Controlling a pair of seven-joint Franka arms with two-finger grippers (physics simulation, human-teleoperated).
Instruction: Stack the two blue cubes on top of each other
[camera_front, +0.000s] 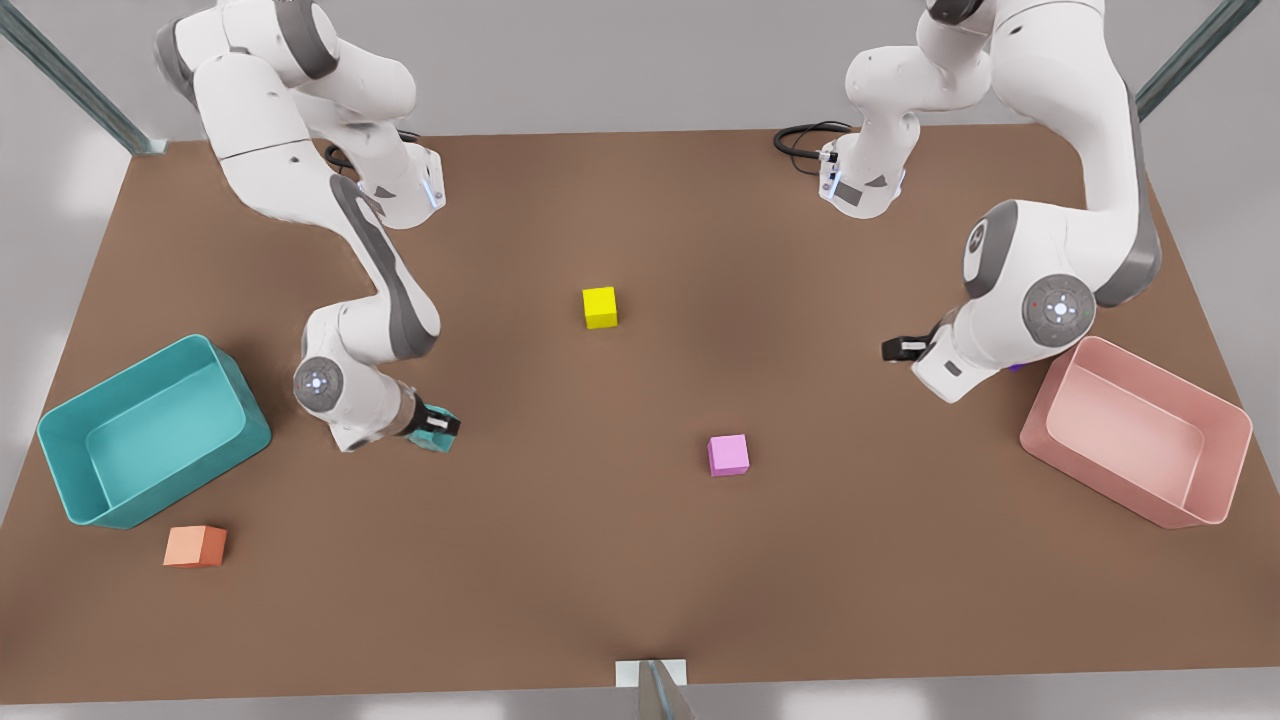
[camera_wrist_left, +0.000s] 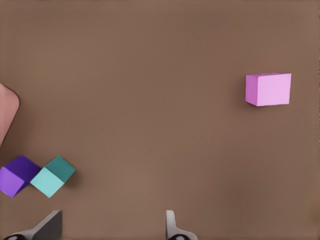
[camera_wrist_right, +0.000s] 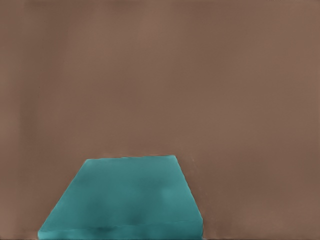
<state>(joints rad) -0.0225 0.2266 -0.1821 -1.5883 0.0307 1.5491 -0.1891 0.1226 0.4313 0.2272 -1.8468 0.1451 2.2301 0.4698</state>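
On brown table (camera_front: 640, 560), grey walls (camera_front: 620, 60)

Counted: two teal cubes (camera_wrist_left: 52, 176) (camera_front: 437, 437); one each of yellow (camera_front: 600, 307), pink (camera_front: 728, 455), orange (camera_front: 195, 546), purple (camera_wrist_left: 17, 175) cubes; two bins, teal (camera_front: 75, 470) and pink (camera_front: 1225, 470).

2 teal cubes (camera_wrist_left: 52, 176) (camera_front: 438, 437), purple cube (camera_wrist_left: 17, 175), yellow cube (camera_front: 600, 307), pink cube (camera_front: 728, 455)
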